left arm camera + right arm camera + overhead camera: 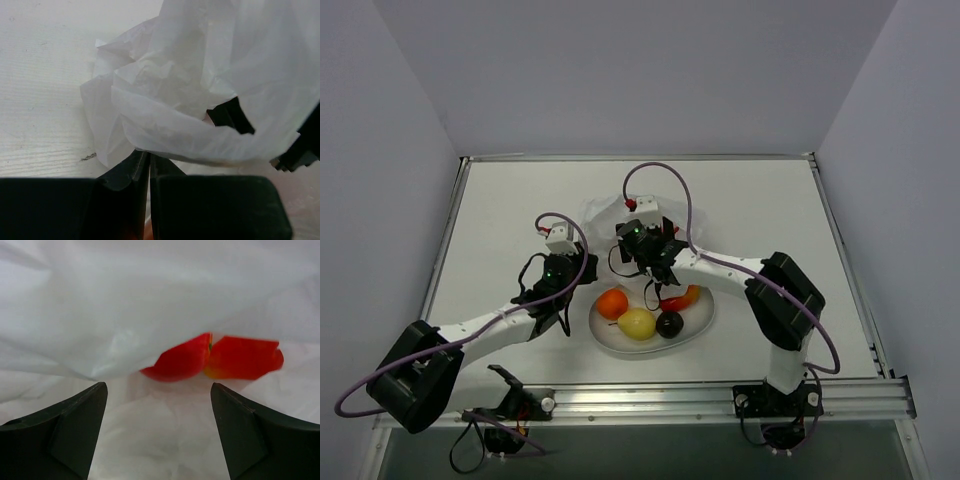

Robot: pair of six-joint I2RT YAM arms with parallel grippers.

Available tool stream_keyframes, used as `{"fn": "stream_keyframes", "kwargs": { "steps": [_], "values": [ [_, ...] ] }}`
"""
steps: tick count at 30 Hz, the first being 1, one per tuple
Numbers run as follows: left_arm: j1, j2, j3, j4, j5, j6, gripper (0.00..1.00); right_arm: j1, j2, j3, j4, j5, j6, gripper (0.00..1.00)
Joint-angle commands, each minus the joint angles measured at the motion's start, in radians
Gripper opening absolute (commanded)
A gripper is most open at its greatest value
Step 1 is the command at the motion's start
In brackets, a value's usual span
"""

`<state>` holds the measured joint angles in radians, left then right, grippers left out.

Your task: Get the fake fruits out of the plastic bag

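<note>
Left end effector [149, 167] is clamped shut on the bag [200, 75], right end effector [159, 390] is wide open and empty with a red fruit [220, 359] straight ahead inside the bag, so next I'd ease forward and close on it

White table [500, 220], a white oval plate [605, 332] near its front edge, the crinkled plastic bag [210, 65] just behind
</note>
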<state>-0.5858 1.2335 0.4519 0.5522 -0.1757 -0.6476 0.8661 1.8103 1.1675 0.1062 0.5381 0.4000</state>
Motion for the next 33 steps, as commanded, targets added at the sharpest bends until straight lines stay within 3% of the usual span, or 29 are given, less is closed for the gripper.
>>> {"fn": "stream_keyframes", "kwargs": {
  "steps": [1,9,17,25,33],
  "values": [
    [0.006,-0.028,0.028,0.043,0.004,-0.007,0.02,-0.042,0.049,0.080,0.055,0.054,-0.069,0.80],
    [0.007,-0.014,0.031,0.045,0.004,-0.004,0.02,-0.114,0.190,0.159,0.075,-0.020,-0.072,0.81],
    [0.007,-0.009,0.028,0.055,0.005,-0.007,0.02,-0.101,0.069,0.095,0.139,-0.101,-0.084,0.38],
    [0.004,0.006,0.024,0.083,0.015,-0.027,0.02,-0.016,-0.170,-0.046,0.129,-0.319,-0.015,0.38],
    [0.006,0.001,0.027,0.089,-0.008,-0.029,0.02,0.094,-0.432,-0.175,0.056,-0.334,0.040,0.38]
  ]
}}
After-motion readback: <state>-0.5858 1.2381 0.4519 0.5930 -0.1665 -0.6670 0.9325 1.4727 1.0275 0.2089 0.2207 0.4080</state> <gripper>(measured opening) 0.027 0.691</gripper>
